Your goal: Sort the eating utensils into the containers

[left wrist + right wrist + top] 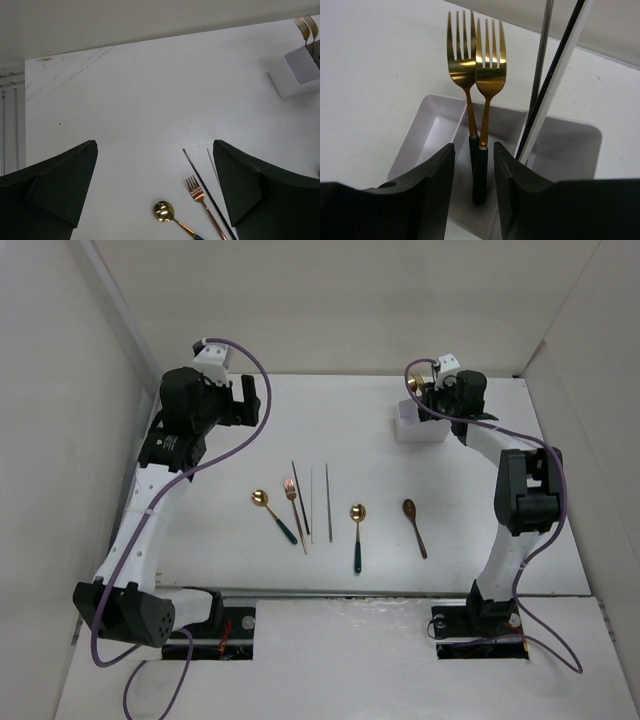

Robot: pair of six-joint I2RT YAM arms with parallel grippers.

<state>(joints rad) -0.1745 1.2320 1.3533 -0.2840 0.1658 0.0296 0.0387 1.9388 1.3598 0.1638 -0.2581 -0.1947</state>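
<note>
Right claw (473, 150) flanks two gold forks (480, 65) standing in the white box (570, 145).

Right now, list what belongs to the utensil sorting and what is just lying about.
Job: white box, with gold forks and boxed chopsticks standing in it; on the table, gold spoon, second gold spoon, copper fork, loose chopsticks, brown spoon.
Lying about: purple cables only.
</note>
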